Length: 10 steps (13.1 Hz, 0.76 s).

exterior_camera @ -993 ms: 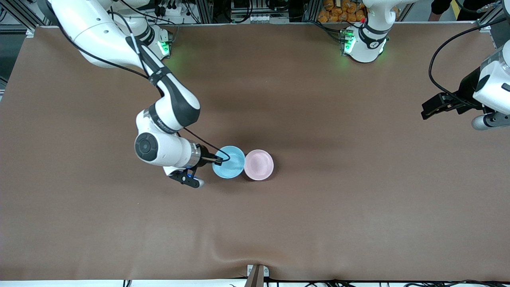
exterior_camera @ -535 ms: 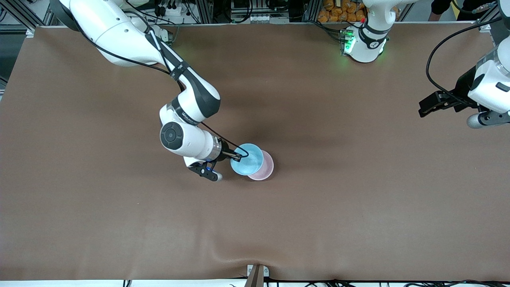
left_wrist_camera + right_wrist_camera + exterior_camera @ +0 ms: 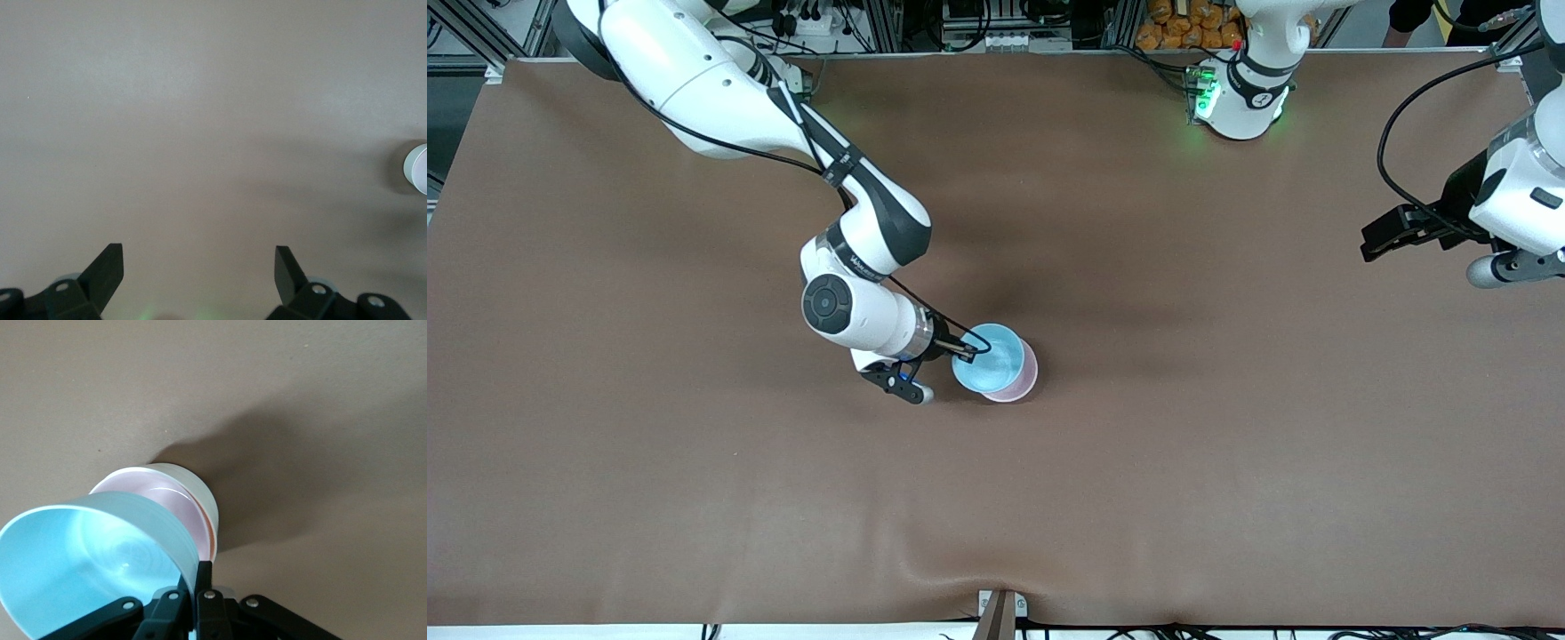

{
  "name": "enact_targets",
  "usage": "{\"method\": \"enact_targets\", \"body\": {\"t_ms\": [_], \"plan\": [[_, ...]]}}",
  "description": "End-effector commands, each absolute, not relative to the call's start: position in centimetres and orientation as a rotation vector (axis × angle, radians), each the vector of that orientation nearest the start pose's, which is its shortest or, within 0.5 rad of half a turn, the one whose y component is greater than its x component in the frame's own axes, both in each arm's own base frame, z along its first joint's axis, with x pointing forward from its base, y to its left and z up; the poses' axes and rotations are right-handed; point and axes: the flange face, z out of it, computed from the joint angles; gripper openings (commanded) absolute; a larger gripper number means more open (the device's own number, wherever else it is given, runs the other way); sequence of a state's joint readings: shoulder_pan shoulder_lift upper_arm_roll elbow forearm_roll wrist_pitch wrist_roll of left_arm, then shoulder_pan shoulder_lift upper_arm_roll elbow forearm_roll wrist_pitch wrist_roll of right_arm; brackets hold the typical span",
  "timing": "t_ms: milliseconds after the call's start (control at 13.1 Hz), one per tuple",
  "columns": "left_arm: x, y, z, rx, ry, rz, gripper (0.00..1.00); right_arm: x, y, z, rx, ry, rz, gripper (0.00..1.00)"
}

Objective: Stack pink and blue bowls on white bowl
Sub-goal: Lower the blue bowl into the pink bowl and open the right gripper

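My right gripper [image 3: 963, 349] is shut on the rim of the sky-blue bowl [image 3: 991, 357] and holds it tilted over the pale pink bowl [image 3: 1028, 379], covering most of it. In the right wrist view the gripper [image 3: 200, 579] pinches the blue bowl's [image 3: 93, 567] wall. The pink bowl [image 3: 170, 500] lies just under it. A white wall [image 3: 193, 487] wraps the pink bowl, seemingly the white bowl it sits in. No separate white bowl shows on the table. My left gripper [image 3: 1371, 246] waits open and empty over the left arm's end of the table. It also shows in the left wrist view [image 3: 200, 257].
The brown table mat [image 3: 1227, 444] lies bare around the bowls. A metal bracket [image 3: 1000, 613] sits at the table edge nearest the front camera. A small pale round thing [image 3: 417, 169] shows at the edge of the left wrist view.
My right gripper has carried the blue bowl from beside the pink bowl to over it, toward the left arm's end. The left arm has barely shifted.
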<state>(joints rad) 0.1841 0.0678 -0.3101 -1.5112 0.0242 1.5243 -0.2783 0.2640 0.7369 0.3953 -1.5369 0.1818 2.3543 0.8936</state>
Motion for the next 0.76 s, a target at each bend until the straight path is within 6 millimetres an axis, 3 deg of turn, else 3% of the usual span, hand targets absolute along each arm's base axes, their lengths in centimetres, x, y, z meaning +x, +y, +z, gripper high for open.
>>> {"method": "enact_targets", "body": {"t_ms": [0,382,688], "plan": [[55.5,-6.2,61.5,-3.119,-0.233,0.094,1.00,59.1,41.7,25.1,-2.665,0.668,0.258,0.00],[55.3,-6.1,61.1,-3.114,-0.232,0.127,1.00,58.8,42.0,24.0,-2.674,0.693,0.271,0.02],[55.2,-6.1,61.2,-3.112,-0.232,0.126,1.00,58.7,42.1,23.4,-2.681,0.688,0.280,0.20]]}}
